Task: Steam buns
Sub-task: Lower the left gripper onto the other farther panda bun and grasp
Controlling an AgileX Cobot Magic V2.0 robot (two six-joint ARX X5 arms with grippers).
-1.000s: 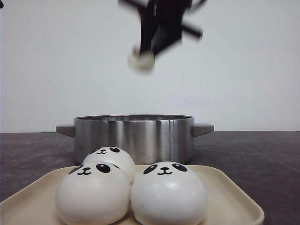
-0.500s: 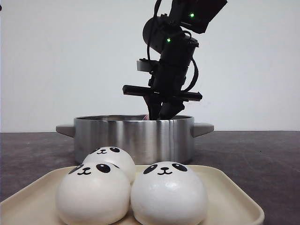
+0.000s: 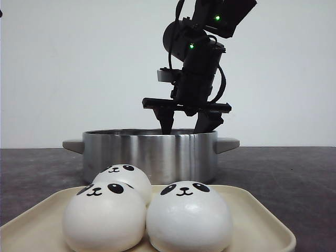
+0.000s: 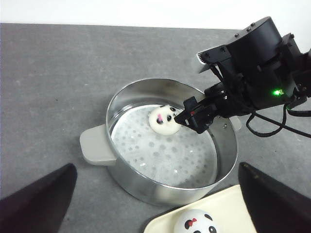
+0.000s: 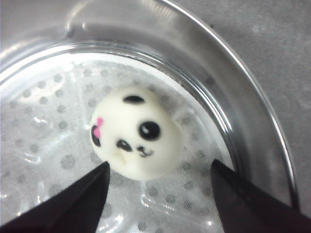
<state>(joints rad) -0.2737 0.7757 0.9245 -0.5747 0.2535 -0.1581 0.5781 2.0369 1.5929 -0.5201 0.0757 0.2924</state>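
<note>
Right gripper [image 3: 187, 124] spread wide, empty, fingertips dipped just inside rim of steel steamer pot [image 3: 150, 152]. One panda bun [image 5: 134, 138] with pink bow lies loose on perforated steamer plate [image 4: 165, 155] inside pot, below the spread fingers, touching neither. Left gripper [image 4: 155, 204] also spread wide, holding nothing, high up, off to the left of pot. In front of pot: cream tray [image 3: 257, 220] on dark grey surface [image 3: 294, 178], three panda buns [image 3: 188, 215] clustered on it, touching.

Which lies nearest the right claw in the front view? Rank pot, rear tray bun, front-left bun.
1. pot, directly under the right claw.
2. rear bun, back of the tray, left of the claw.
3. front-left bun, tray's near edge.
</note>
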